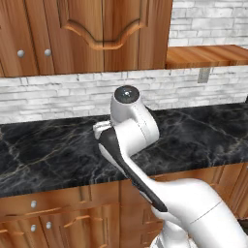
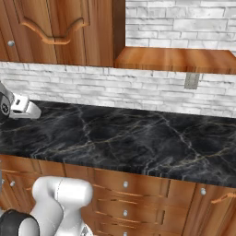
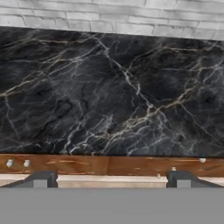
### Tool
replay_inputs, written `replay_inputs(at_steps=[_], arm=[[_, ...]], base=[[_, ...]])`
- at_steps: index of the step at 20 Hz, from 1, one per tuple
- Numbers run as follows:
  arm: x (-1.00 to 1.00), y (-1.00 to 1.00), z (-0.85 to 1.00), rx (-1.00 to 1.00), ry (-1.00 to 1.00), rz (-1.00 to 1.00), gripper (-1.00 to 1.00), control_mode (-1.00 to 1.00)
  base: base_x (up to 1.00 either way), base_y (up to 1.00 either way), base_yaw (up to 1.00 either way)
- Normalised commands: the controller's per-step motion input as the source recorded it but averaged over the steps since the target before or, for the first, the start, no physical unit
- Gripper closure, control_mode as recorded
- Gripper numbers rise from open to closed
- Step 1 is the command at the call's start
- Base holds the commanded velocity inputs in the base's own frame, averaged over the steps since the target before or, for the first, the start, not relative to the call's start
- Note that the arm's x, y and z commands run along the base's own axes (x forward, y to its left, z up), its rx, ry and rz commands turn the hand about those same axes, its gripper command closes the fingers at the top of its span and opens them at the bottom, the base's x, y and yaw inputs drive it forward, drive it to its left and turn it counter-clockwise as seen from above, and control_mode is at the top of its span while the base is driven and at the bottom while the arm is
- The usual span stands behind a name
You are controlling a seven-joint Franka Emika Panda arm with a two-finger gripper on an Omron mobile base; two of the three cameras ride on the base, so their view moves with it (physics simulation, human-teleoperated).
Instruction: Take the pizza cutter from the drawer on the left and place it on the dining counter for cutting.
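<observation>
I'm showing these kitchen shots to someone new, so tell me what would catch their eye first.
The black marble counter with pale veins stretches across the middle, backed by a white brick wall. The white robot arm rises over it in the left base view, bent at a dark joint. Brown wooden cabinet doors hang above, and closed drawer fronts with small silver knobs run below; in the hand view the gripper stands open over the counter's front edge.
</observation>
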Motion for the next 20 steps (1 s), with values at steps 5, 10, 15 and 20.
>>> replay_inputs(at_steps=[5,10,15,20], arm=[[-0.39,0.67,-0.34,0.0,-0.17,-0.1,-1.0,-1.0],[-0.35,0.57,-0.31,0.0,-0.16,-0.07,-1.0,-1.0],[-0.26,0.54,-0.24,0.0,-0.11,-0.02,-1.0,-1.0],[-0.05,0.27,-0.19,0.0,-0.04,0.0,-1.0,-1.0]], base=[[0.0,0.0,0.0],[0.0,0.0,0.0],[0.0,0.0,0.0],[0.0,0.0,0.0]])
